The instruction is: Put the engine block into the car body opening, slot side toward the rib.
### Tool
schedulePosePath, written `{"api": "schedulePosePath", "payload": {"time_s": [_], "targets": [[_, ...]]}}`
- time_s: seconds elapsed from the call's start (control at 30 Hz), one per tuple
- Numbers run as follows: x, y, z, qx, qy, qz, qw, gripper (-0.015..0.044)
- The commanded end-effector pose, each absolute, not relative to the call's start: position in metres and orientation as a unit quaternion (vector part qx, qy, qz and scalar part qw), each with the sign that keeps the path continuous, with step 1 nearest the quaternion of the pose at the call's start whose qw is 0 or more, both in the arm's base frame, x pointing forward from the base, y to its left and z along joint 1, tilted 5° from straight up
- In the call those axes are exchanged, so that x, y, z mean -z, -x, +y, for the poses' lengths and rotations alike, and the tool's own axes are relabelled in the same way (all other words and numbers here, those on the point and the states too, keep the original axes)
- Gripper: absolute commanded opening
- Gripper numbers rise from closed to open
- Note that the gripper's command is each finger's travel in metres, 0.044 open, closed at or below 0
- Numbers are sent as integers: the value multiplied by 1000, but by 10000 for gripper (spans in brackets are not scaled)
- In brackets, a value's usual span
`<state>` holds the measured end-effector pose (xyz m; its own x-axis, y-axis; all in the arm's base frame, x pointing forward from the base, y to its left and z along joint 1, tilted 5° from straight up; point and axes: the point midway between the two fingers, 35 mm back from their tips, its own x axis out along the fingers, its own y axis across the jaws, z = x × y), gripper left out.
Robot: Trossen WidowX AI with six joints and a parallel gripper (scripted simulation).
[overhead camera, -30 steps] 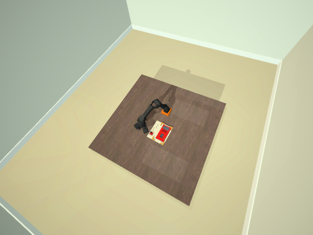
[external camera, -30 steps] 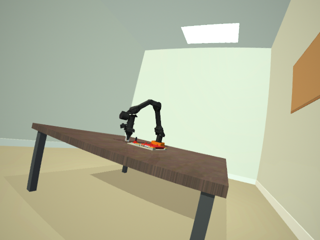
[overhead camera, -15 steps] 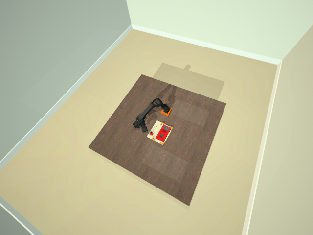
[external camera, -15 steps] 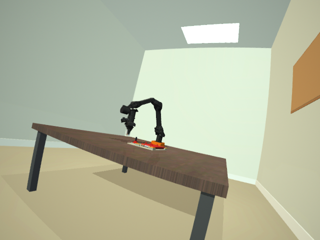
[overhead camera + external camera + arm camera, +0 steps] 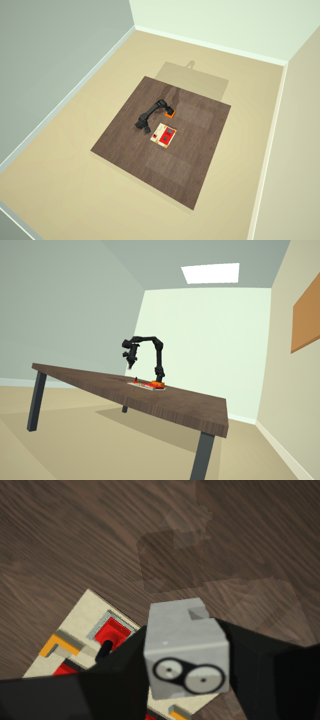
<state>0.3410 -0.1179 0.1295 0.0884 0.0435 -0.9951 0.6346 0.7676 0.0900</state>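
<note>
The worktop (image 5: 196, 155) (image 5: 144, 395) (image 5: 60, 530) looks like dark brown wood, its streaky grain running across a fairly smooth face, with a faint pale sheen in patches. I'd call the arm (image 5: 152, 110) (image 5: 158, 356) black plastic or coated metal, matt mostly. The block (image 5: 185, 635) looks smooth, pale grey and rather matt, like painted metal or plastic. Toward seven o'clock of it in the wrist view, the cream board (image 5: 82, 612) seems flat and matt; the red piece (image 5: 114, 630) on it looks like smooth, slightly shiny plastic.
</note>
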Motion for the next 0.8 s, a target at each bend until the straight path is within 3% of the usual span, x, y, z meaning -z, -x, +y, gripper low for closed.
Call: {"api": "schedulePosePath", "payload": {"time_s": [0.0, 0.37, 0.77], "targets": [[-141, -339, -117, 214, -264, 640, 689, 0], [-158, -334, -116, 205, -254, 643, 693, 0], [-150, -335, -116, 77, -115, 671, 729, 0]]}}
